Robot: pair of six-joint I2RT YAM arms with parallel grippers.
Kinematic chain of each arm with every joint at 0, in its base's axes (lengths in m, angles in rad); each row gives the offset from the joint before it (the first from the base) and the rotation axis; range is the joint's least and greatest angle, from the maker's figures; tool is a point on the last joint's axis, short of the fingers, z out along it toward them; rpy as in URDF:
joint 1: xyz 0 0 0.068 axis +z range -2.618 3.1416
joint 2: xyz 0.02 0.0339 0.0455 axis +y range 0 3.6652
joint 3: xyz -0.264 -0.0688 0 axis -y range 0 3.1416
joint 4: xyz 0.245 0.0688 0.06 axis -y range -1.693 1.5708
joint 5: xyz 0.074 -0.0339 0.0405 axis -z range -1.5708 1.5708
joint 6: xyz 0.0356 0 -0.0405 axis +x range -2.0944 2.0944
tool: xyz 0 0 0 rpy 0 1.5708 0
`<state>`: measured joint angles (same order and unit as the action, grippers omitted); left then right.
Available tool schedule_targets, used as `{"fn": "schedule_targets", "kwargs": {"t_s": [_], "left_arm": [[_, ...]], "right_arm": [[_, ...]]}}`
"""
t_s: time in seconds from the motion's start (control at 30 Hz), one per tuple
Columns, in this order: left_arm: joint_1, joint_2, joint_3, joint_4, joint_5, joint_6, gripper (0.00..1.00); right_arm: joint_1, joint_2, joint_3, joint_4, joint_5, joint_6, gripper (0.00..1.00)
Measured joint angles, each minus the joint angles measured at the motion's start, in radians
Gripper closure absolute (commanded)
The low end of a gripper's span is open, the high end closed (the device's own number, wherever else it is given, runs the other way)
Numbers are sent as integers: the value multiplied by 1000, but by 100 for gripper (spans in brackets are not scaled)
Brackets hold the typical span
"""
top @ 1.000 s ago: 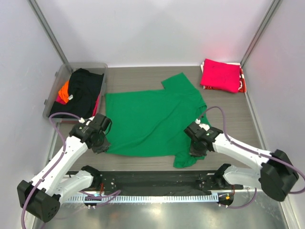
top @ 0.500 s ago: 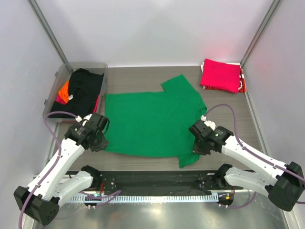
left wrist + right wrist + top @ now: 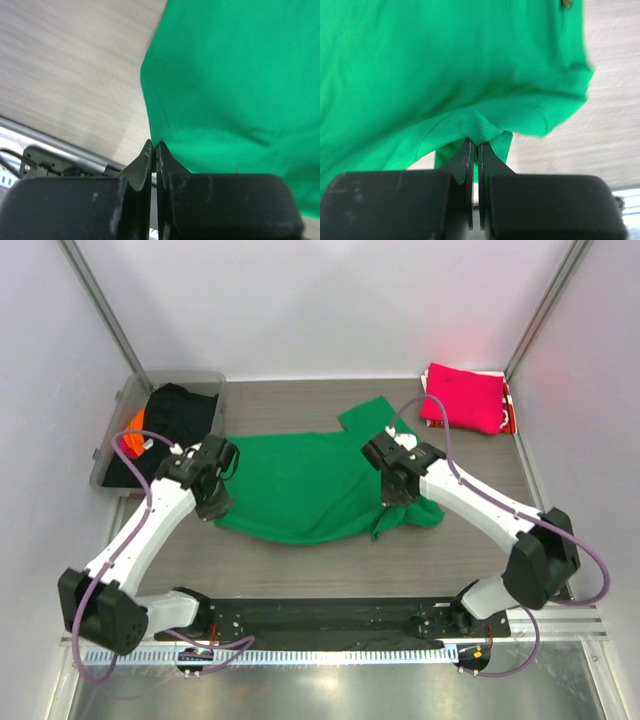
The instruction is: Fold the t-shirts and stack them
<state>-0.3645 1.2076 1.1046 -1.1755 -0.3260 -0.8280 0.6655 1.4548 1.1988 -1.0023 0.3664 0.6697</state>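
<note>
left gripper (image 3: 154, 149) and right gripper (image 3: 474, 146) clamp the hem of the green shirt (image 3: 300, 488) (thin bites); uneven pulling could slip it free.

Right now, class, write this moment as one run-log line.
left gripper: shut on green t-shirt | right gripper: shut on green t-shirt | green t-shirt: near edge held above table | pink t-shirt: folded, far-right corner

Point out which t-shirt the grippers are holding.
The green t-shirt, pinched by the left gripper and right gripper; the pink one lies folded, untouched, far right.
</note>
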Motion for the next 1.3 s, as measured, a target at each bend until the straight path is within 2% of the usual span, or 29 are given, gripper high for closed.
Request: {"fn": "schedule_targets", "kwargs": {"t_s": [0.3,0.67,0.7,0.73,0.77,0.8,0.83,0.87,0.93,0.97,1.07,1.2,1.3], "left_arm": [[116,253,101,114,15,103,100],[151,507,212,187,39,153,100],[156,523,221,187,39,154,97],[161,536,230,187,40,156,84],[169,554,244,186,44,162,74],[175,574,263,182,51,166,65],[180,591,285,175,60,167,50],[185,610,312,168,68,174,44],[190,624,350,172,84,177,29],[191,615,356,172,88,180,27],[191,525,326,177,97,176,27],[191,314,188,200,107,148,28],[191,151,14,239,124,108,27]], "right_arm": [[-131,218,192,3,24,-180,99],[-210,412,340,3,34,-295,99],[-216,433,357,2,32,-304,98],[-223,457,378,0,30,-313,90],[-231,480,404,-3,27,-323,56],[-243,511,440,-4,20,-330,44],[-257,541,478,-12,18,-340,33],[-274,570,525,-18,20,-349,22],[-316,607,590,-18,28,-360,21],[-345,602,595,-10,28,-357,21],[-433,487,484,53,11,-325,22],[-524,151,124,143,-84,-245,29],[-526,-64,-117,205,-199,-182,32]]}}
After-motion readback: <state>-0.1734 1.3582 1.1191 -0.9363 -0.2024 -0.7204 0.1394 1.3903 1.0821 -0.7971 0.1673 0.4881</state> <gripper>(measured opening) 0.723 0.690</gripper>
